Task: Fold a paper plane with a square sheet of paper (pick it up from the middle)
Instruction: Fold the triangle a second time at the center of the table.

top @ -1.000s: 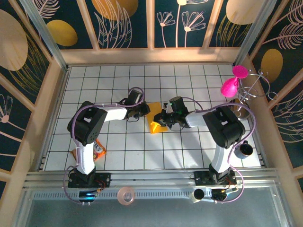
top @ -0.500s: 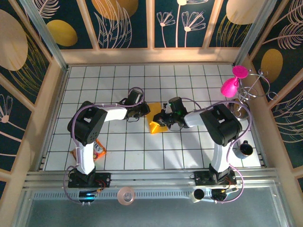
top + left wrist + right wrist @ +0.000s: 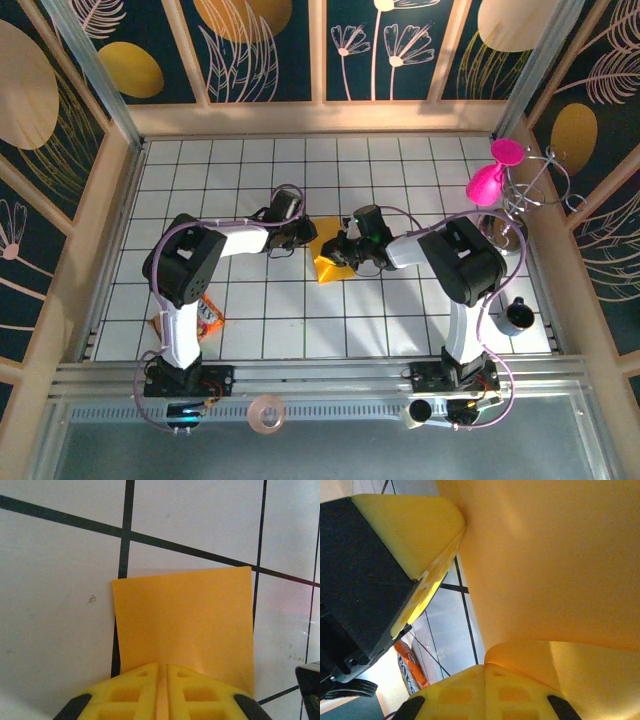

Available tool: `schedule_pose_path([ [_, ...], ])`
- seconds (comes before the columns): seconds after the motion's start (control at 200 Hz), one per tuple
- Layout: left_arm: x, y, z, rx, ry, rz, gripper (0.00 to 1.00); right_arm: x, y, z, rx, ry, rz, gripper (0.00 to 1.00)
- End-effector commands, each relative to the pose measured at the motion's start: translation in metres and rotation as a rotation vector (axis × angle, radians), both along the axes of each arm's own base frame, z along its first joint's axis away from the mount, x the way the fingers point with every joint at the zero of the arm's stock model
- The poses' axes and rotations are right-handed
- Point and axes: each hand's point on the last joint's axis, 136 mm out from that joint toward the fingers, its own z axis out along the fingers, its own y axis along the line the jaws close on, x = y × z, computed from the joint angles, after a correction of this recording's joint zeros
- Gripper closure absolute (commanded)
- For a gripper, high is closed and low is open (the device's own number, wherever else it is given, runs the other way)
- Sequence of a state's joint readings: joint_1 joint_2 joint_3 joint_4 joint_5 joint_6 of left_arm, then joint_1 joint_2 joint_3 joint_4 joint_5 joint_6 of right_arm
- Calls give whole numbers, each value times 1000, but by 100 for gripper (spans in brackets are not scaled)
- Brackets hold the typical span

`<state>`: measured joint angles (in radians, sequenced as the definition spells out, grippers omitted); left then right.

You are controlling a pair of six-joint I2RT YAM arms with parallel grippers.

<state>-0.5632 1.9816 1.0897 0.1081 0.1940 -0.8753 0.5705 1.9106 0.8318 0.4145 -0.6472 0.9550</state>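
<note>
top external: one paper sheet (image 3: 328,266), one grip: right pincer (image 3: 340,251).

Legible text: none to be read anywhere in the cell.
Snack packet (image 3: 207,318): printing shows on its orange wrapper, but it is too small and blurred to make out.

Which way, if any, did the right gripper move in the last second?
Yes, slightly: the right gripper, shut on the sheet of paper, edged left along the tile grid, and its elbow swung left, away from the mug.
</note>
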Motion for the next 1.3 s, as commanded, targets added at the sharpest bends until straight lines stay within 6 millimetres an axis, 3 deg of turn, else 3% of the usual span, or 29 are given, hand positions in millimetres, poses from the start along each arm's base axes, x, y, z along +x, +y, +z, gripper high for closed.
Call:
schedule_pose_path([
  [0.0, -9, 3, -14, 22, 43, -17, 87, 7, 3, -1, -2, -13, -27, 100],
  [0.826, -11, 3, -14, 20, 47, -19, 87, 4, 4, -8, -2, 5, -16, 100],
  [1.296, -12, 4, -16, 21, 50, -17, 87, 9, 4, -2, 21, -7, -31, 100],
])
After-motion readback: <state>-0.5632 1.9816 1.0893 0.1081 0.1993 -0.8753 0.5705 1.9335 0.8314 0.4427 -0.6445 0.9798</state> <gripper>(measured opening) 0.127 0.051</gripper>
